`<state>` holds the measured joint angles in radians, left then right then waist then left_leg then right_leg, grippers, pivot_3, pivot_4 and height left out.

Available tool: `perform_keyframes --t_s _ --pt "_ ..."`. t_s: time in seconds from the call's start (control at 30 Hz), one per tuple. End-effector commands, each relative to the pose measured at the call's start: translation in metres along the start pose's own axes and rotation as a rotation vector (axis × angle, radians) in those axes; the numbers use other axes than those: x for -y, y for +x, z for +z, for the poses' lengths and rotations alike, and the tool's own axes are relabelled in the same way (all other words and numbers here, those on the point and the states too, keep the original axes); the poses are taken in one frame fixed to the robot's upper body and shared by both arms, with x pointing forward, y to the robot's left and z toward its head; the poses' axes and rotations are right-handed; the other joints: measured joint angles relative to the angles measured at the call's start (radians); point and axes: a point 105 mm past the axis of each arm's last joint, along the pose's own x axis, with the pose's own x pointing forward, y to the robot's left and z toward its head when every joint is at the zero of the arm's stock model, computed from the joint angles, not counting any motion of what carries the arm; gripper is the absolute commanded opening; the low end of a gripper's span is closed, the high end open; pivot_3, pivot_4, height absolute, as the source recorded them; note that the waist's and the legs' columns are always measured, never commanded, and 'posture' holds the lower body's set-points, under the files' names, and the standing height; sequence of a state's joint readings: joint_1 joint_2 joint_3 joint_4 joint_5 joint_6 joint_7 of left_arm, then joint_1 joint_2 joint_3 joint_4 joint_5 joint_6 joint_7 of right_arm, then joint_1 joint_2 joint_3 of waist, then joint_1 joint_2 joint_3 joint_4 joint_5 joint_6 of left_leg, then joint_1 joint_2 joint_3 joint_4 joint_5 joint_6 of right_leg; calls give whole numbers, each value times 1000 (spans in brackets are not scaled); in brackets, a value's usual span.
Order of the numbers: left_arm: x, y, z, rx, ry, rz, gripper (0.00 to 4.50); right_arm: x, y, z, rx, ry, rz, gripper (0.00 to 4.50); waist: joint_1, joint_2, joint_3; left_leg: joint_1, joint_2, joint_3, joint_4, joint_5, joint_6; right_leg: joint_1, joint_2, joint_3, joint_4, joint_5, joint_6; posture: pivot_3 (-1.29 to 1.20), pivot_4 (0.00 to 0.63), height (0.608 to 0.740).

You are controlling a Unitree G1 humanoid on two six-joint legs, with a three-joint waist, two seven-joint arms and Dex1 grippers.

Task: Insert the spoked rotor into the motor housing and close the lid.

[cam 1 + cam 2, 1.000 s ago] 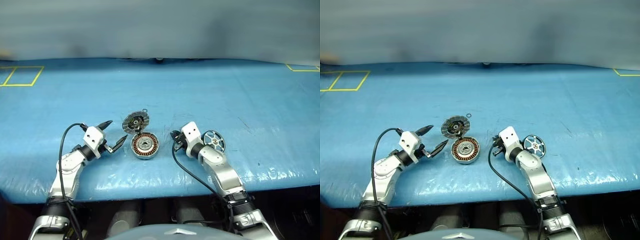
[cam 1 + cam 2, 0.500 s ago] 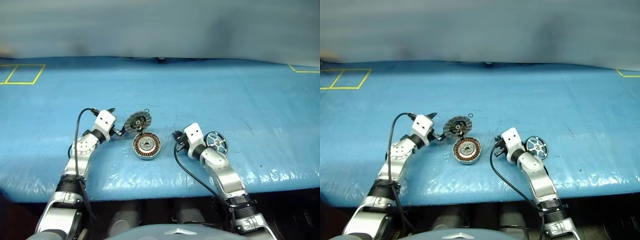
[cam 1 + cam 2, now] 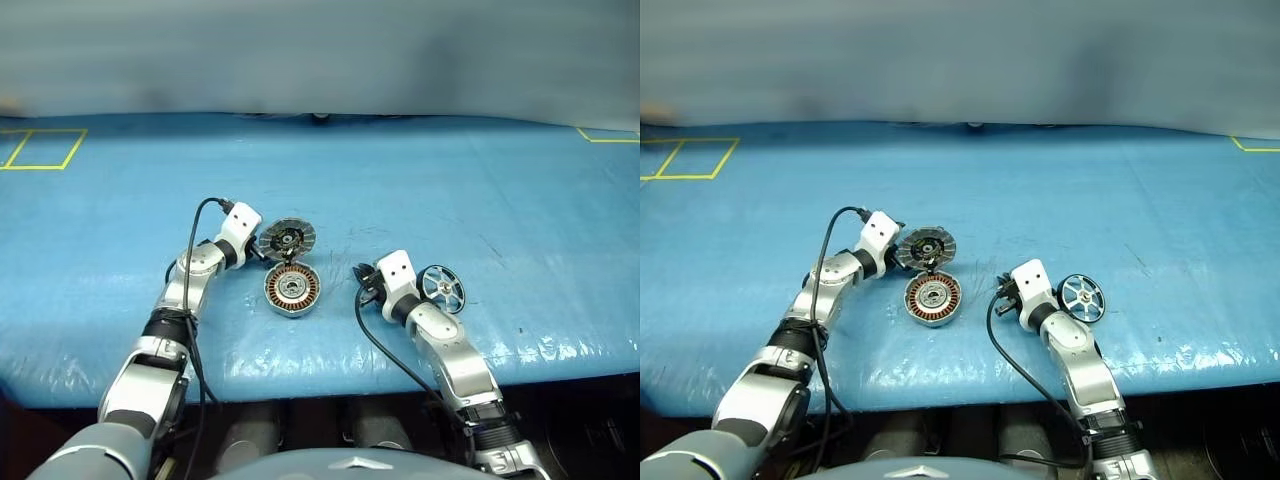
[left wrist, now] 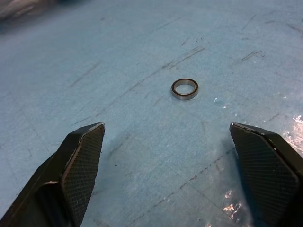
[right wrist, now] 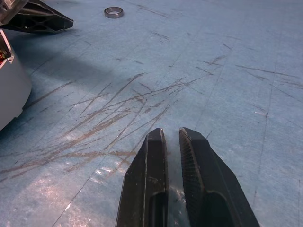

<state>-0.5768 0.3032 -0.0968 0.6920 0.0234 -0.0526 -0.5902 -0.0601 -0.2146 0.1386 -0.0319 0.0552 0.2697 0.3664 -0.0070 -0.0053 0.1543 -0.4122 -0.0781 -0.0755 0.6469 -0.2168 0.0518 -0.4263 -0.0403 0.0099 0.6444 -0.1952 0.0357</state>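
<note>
Since a second ago the left gripper (image 3: pixel 262 250) has swung in from beside the housing (image 3: pixel 291 289) to the lid (image 3: pixel 287 239), which now lies a little farther right on the blue table (image 3: pixel 480 190); the right arm has barely shifted. From the head, the left fingertips are hidden against the lid's near-left edge, so whether they touch it is unclear. Its wrist view shows jaws spread wide, nothing between them, a small ring (image 4: pixel 184 88) beyond. The right gripper (image 5: pixel 173 137) is nearly shut and holds nothing. The rotor (image 3: pixel 442 288) sits just behind the right wrist, partly covered by it. The housing stands open, windings up.
</note>
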Motion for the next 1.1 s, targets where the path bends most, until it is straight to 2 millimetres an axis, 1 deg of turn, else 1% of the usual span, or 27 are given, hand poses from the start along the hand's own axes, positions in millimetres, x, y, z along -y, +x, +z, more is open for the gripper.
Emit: perform_keyframes --t_s 0.03,0.27,0.5,0.6,0.87,1.0,1.1 --pt "-2 6 15 39 -10 12 4500 1 -2 1 11 15 -19 545 0 0 0 0 0 0 0 0 0 0 0 0 0 0 0 0 150 740" --pt "6 18 18 45 -72 32 4500 -1 -3 0 2 14 -15 545 0 0 0 0 0 0 1 0 0 0 0 0 0 0 0 0 150 740" --pt "17 31 15 -13 -131 43 4500 3 -5 -3 -2 22 -33 545 0 0 0 0 0 0 1 0 0 1 0 0 0 0 0 0 150 740" --pt "22 38 9 -60 -175 45 4500 6 -9 -4 2 35 -53 545 5 -1 0 0 0 0 1 0 0 2 0 0 0 0 1 0 150 740" --pt "30 49 7 -128 -156 16 4500 5 -12 -6 -1 44 -65 545 9 -1 -1 3 0 0 3 1 0 6 0 -1 0 0 4 0 150 740" --pt "35 54 8 -139 -126 -2 4500 5 -13 -5 2 45 -68 545 11 -1 -1 9 0 0 3 0 1 13 0 -1 -1 -1 7 0 150 740" --pt "40 55 6 -157 -111 -12 4500 5 -13 -5 4 46 -70 545 13 -1 -1 11 0 0 3 0 1 14 0 -1 -1 -1 7 0 150 740"
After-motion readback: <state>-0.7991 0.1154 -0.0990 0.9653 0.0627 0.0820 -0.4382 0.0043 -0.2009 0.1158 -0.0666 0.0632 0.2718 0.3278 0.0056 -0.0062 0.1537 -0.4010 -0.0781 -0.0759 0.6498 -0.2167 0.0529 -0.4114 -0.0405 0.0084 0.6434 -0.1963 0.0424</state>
